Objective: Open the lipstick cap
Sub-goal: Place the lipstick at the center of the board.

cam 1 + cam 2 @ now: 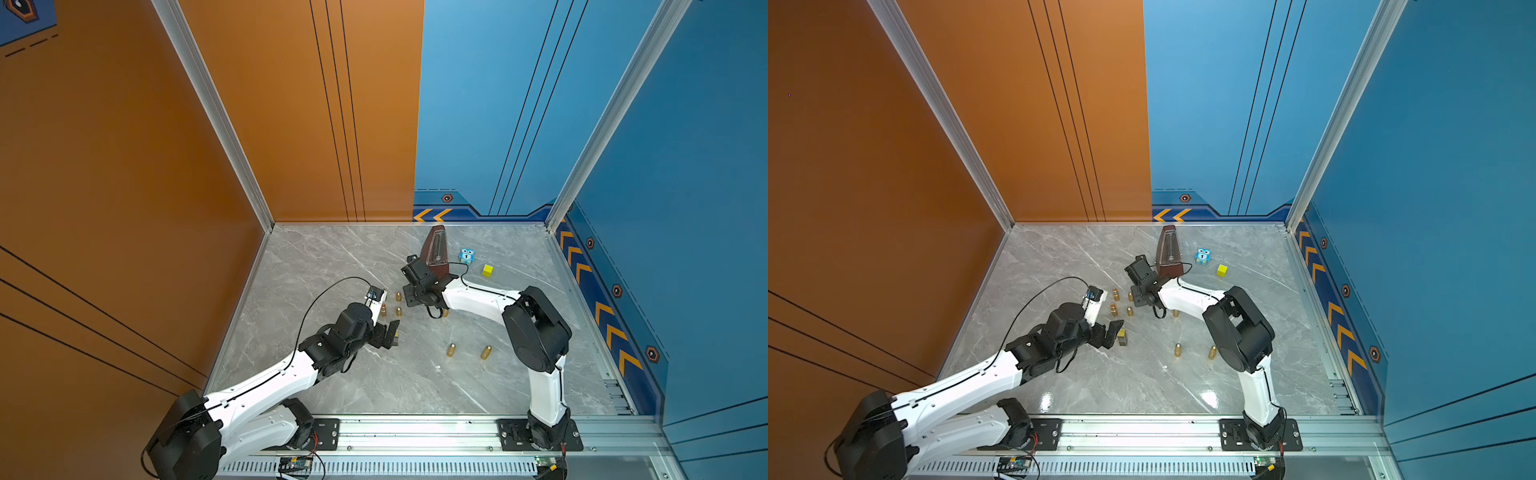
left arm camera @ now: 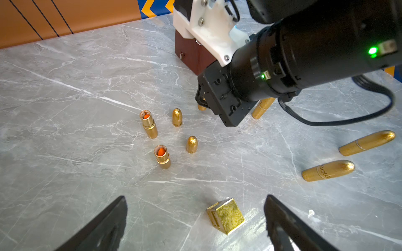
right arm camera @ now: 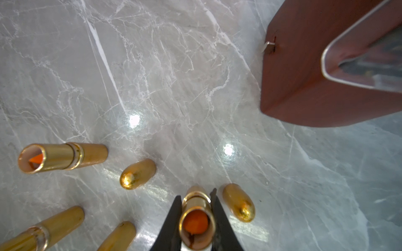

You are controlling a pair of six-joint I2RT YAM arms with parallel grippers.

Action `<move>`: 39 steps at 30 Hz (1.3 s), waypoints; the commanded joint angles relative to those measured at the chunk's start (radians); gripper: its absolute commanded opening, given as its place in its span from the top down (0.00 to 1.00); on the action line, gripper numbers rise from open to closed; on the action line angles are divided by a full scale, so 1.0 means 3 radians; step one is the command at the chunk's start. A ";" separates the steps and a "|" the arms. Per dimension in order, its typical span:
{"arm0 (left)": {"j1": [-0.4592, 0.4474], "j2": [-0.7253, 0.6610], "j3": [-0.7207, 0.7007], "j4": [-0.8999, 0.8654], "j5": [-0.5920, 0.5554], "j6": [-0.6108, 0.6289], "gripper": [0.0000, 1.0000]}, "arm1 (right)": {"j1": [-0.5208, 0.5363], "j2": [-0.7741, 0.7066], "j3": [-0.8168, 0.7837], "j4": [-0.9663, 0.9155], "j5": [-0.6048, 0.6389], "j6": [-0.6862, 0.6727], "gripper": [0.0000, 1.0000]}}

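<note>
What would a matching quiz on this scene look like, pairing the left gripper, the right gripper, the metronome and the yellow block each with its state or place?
Things:
1. left gripper
2. right gripper
3. metronome
4. yellow block

States or places:
A. stands tall near the back edge of the table
B. closed on an uncapped lipstick
C. sits low, close to the blue owl toy
D. open wide, holding nothing

Pairs: 1-D, 2-B, 3-A, 4-C
</note>
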 commanded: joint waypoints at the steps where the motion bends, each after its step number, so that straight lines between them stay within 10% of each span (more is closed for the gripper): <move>1: 0.0036 -0.0025 -0.0028 0.0033 -0.0047 -0.0043 0.01 | -0.0014 0.0086 0.0078 0.0068 0.0095 -0.0070 0.83; 39: 0.0054 -0.0054 -0.0029 0.0038 -0.0034 -0.0043 0.01 | 0.0026 0.0196 -0.0023 0.0163 0.0036 -0.0131 0.70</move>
